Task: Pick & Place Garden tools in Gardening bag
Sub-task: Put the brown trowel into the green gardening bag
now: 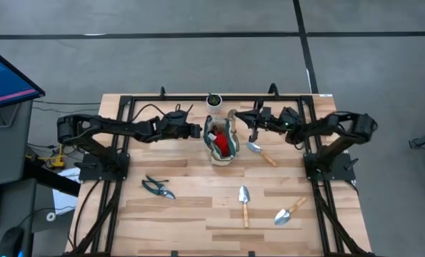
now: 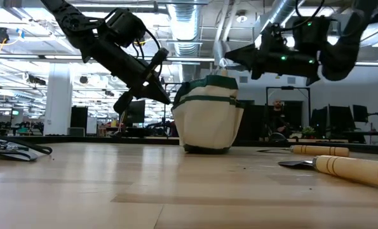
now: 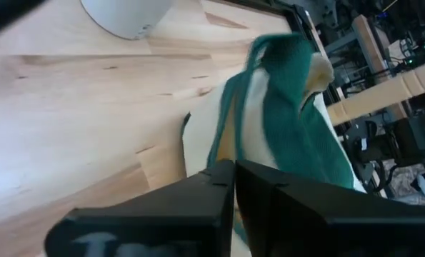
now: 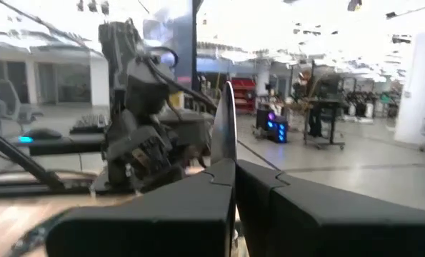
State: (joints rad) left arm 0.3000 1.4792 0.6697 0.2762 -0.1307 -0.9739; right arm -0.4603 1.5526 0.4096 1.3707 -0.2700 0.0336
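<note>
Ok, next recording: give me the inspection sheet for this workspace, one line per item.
Surface: light wooden table inside a black frame.
Job's things: gardening bag upright at the far middle, a red item inside; pruning shears on the left; three trowels on the right: one beside the bag, one at the middle, one near the right edge.
Clutter: small white pot at the far edge.
Grippers: left end effector at the bag's left side, shut; right end effector above the bag's right rim, shut on a thin blade-like object I cannot identify.
Cables: black leads along both arms.
Surroundings: monitor left of the table; grey floor.
</note>
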